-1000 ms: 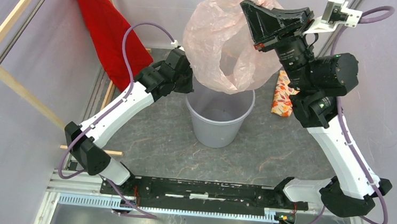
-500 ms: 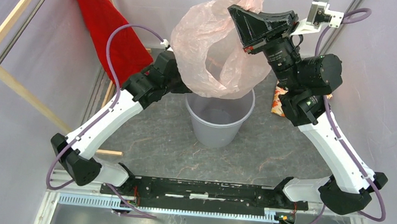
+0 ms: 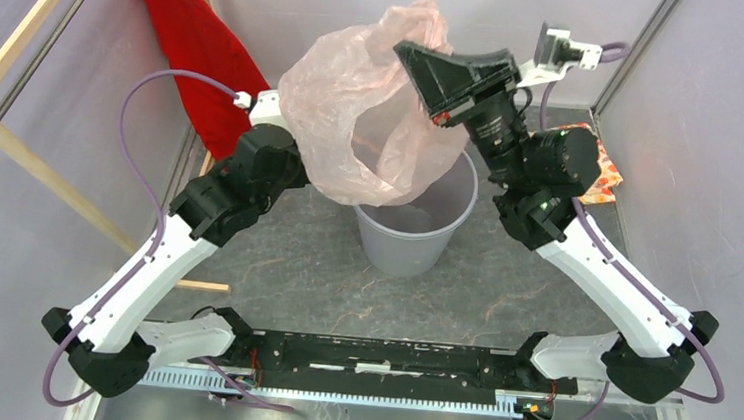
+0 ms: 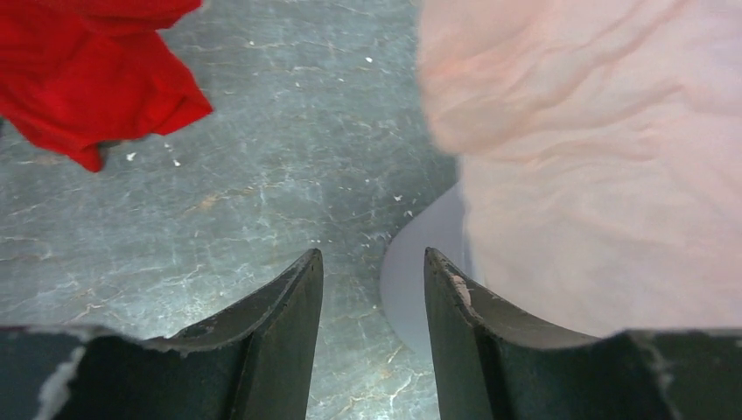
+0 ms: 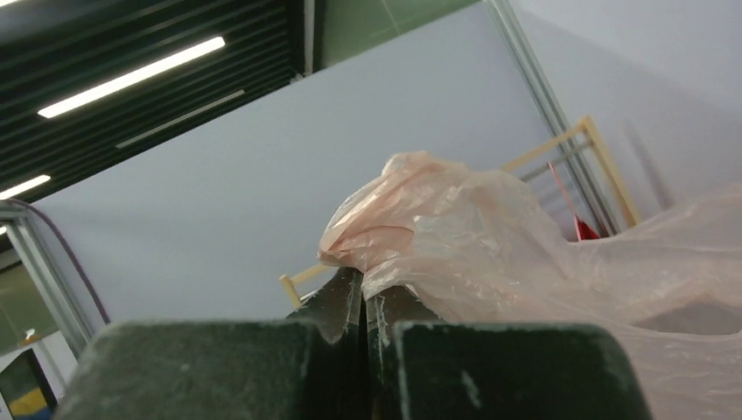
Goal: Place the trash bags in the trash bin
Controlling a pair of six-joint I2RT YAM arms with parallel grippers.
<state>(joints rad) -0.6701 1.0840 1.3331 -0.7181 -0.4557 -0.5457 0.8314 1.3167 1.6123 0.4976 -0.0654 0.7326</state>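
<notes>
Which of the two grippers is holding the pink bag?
The right gripper: it is shut on a bunched corner of the pink bag. The left gripper stands open beside the bag, holding nothing.

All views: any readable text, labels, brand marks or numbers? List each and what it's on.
None readable in any view.
The trash bag, trash bin and red garment: no print visible.
The patterned cloth: floral pattern only, no letters.
A small yellow-and-dark patch at the lower left of the right wrist view: too small to tell.
</notes>
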